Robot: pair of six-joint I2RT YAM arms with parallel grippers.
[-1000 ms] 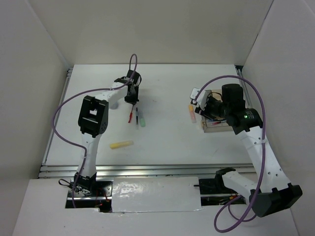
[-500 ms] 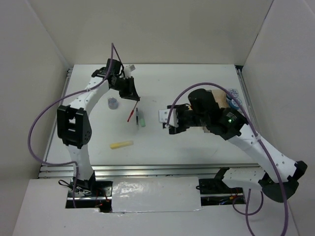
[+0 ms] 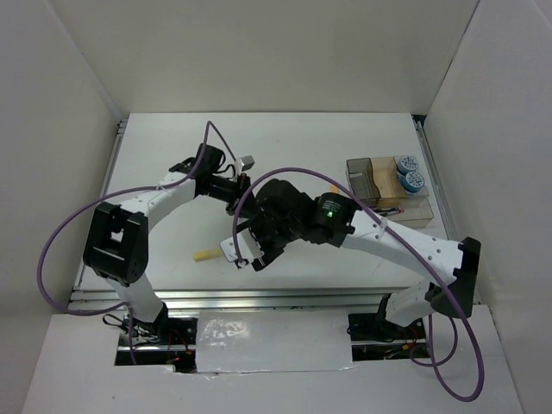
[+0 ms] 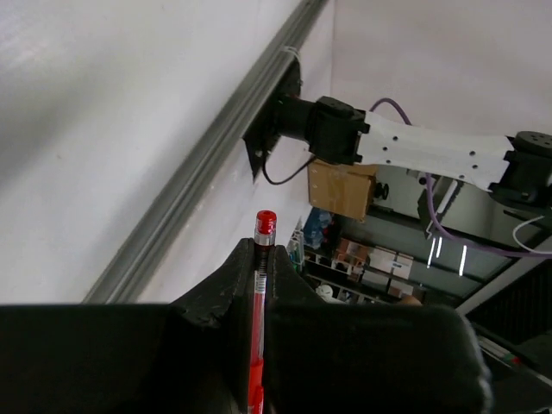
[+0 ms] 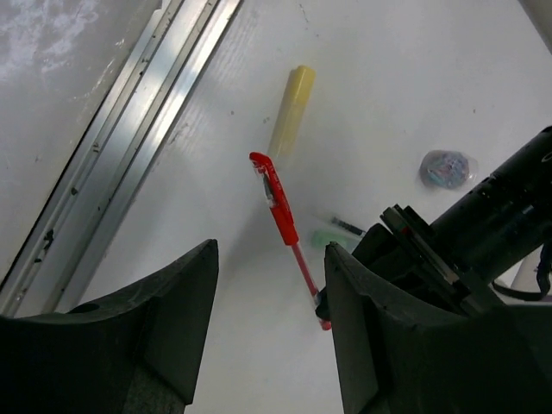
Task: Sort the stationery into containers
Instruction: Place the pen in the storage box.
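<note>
My left gripper [image 4: 259, 254] is shut on a thin red pen [image 4: 261, 259], which sticks out past the fingertips. In the top view the left gripper [image 3: 231, 191] is at mid-table. My right gripper [image 5: 269, 259] is open and empty, hovering over the same red pen [image 5: 280, 207]; in the top view the right gripper [image 3: 246, 252] is near the front. A yellow highlighter [image 5: 291, 110] lies beyond the pen and also shows in the top view [image 3: 203, 255]. A green highlighter [image 5: 326, 237] and a patterned tape roll [image 5: 446, 168] lie on the table. The brownish container [image 3: 364, 177] holds two blue tape rolls [image 3: 409, 172].
The aluminium rail [image 3: 259, 297] runs along the table's front edge, close to my right gripper, and shows in the right wrist view [image 5: 129, 129]. White walls enclose the table on the left, back and right. The right arm [image 3: 379, 233] stretches across the middle.
My right arm has swung from the container leftward and forward to mid-table. My left gripper, already closed on the red pen, has lifted it from the table.
</note>
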